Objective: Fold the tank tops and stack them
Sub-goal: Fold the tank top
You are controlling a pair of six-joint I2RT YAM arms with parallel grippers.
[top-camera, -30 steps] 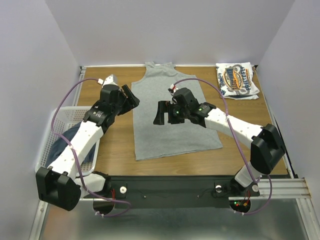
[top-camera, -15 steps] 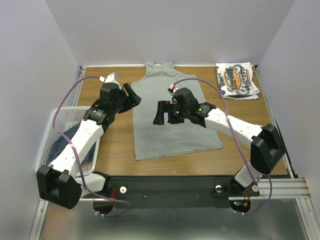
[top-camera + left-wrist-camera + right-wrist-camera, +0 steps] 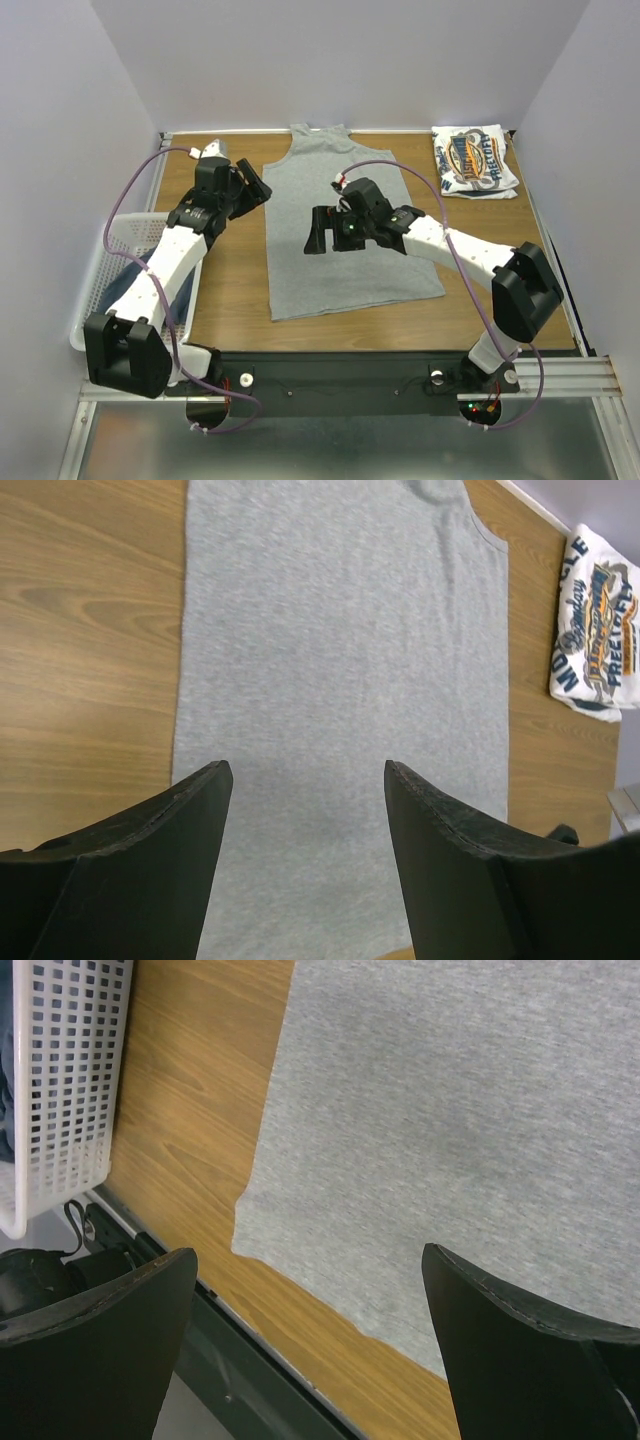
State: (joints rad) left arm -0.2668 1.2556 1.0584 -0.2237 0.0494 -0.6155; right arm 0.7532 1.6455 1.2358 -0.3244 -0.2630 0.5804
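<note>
Robotics lab test cell — plain pale walls (image 3: pixel 330 60) enclose wooden tabletop (image 3: pixel 235 290) on three sides. Left arm (image 3: pixel 165 265) and right arm (image 3: pixel 470 255) bolted at near edge, exposed purple cables (image 3: pixel 125 200) looping, aluminium rail (image 3: pixel 590 375) in front — bench rig.

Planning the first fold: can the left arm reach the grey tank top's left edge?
Probably yes: the left gripper hangs open at that edge of the grey tank top, nothing between; the right gripper hovers over its middle.
</note>
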